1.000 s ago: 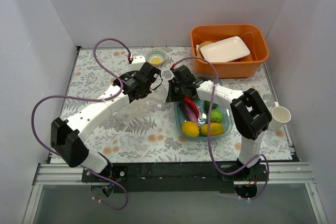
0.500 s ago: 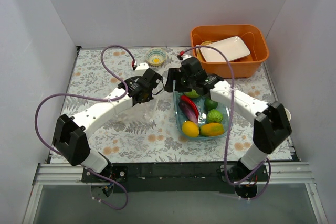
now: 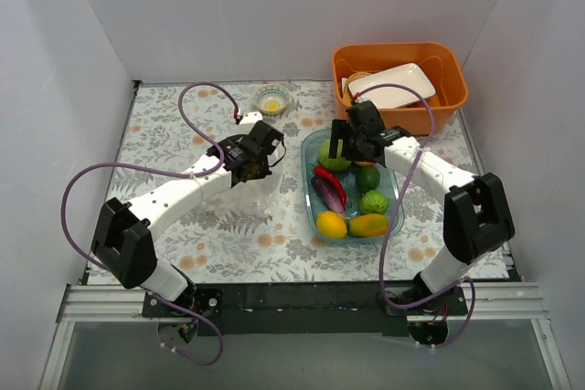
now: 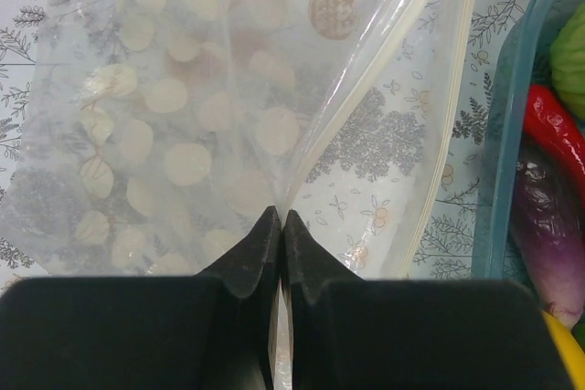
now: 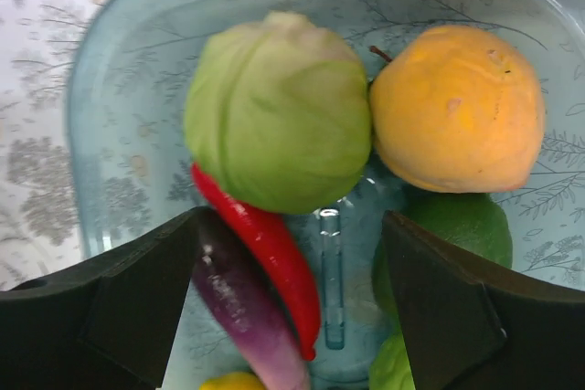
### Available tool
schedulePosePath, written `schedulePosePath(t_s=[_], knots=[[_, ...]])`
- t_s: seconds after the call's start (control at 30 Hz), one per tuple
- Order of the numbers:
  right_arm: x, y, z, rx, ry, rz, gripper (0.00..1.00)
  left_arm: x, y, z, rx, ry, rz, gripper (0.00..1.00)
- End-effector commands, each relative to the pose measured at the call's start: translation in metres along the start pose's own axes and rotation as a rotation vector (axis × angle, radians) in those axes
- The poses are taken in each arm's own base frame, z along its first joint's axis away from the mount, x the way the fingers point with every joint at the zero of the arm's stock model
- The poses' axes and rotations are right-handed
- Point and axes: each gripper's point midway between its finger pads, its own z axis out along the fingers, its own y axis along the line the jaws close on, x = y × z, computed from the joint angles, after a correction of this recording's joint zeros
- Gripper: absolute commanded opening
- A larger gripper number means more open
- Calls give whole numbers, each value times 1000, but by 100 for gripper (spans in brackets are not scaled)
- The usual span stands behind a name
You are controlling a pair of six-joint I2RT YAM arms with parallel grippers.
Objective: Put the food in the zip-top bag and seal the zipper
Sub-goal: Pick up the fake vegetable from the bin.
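Note:
The food lies in a blue-tinted tray (image 3: 308, 148): green cabbage (image 5: 279, 111), orange peach (image 5: 457, 107), red chilli (image 5: 265, 253), purple eggplant (image 5: 242, 317), limes (image 3: 373, 202), lemon (image 3: 331, 224) and mango (image 3: 369, 225). My right gripper (image 5: 292, 226) hangs open over the tray's far end, its fingers either side of the chilli and eggplant, holding nothing. Left of the tray, my left gripper (image 4: 279, 218) is shut on the upper lip of the zip-top bag (image 4: 183, 134) and lifts it. The bag's mouth gapes toward the tray. The whitish zipper (image 4: 437, 143) runs along the lower lip.
An orange bin (image 3: 399, 87) holding a white plate (image 3: 391, 85) stands at the back right, just behind the right gripper. A small bowl (image 3: 271, 98) sits at the back centre. White walls close in the floral table on three sides.
The right gripper has opened and swung right, from the tray's left edge near the bag to above the cabbage. The left gripper stays shut on the bag, but has moved lower.

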Motion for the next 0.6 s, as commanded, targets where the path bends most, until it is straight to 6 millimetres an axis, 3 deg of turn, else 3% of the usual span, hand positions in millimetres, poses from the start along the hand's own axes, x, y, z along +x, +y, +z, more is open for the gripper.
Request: schedulePosePath(t_s=[0.0, 0.17, 0.43, 0.57], knots=[[-19, -6, 10, 39, -28, -40, 89, -10, -5, -11, 55, -37, -20, 0], [-21, -5, 25, 29, -16, -73, 89, -10, -8, -11, 77, -35, -14, 0], [-23, 1, 32, -2, -24, -91, 88, -9, -11, -10, 89, -36, -12, 0], [-17, 2, 48, -10, 2, -103, 87, -10, -11, -10, 89, -38, -10, 0]])
